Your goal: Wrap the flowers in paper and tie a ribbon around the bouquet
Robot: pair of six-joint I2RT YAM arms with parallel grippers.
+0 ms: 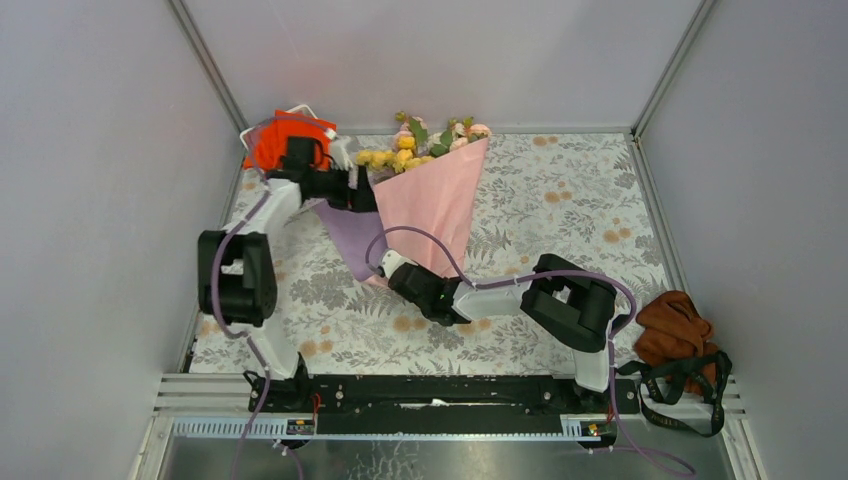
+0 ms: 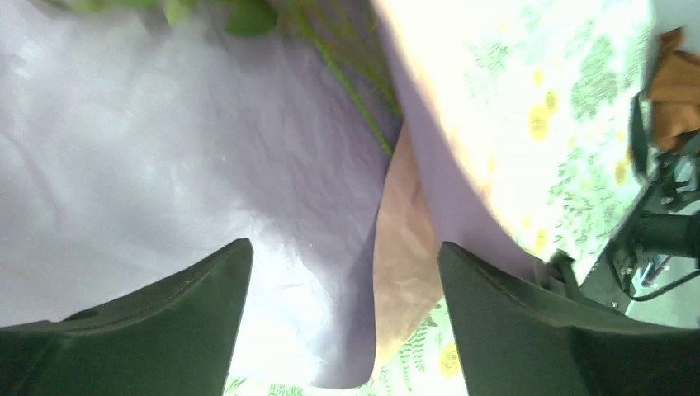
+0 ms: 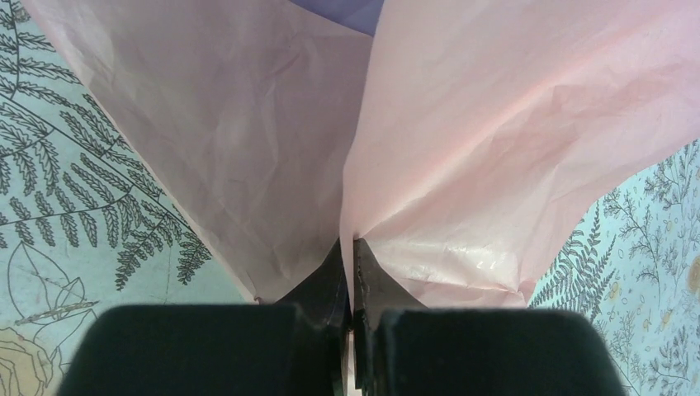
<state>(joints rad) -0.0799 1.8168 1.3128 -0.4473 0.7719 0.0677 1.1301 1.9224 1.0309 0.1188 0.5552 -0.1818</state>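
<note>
1 bouquet [image 1: 432,190]: left end effector [image 2: 345,247] apart over the paper [image 2: 165,165], right end effector [image 3: 352,244] clamped on paper.

The bouquet [image 1: 432,205] lies on the tabletop [image 1: 560,190]: a cone of pink paper [image 3: 495,165] with a purple flap spread to its left, narrow end nearest. Yellow and pink flowers [image 1: 412,148] with green leaves fill its far, wide end. The black ribbon [image 1: 660,368] lies looped at the near right corner, well apart

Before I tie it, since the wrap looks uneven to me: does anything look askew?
Yes. The paper is only half closed: its purple flap splays out left of the pink cone, loose by the open left gripper, while the right gripper pinches the narrow end.
</note>
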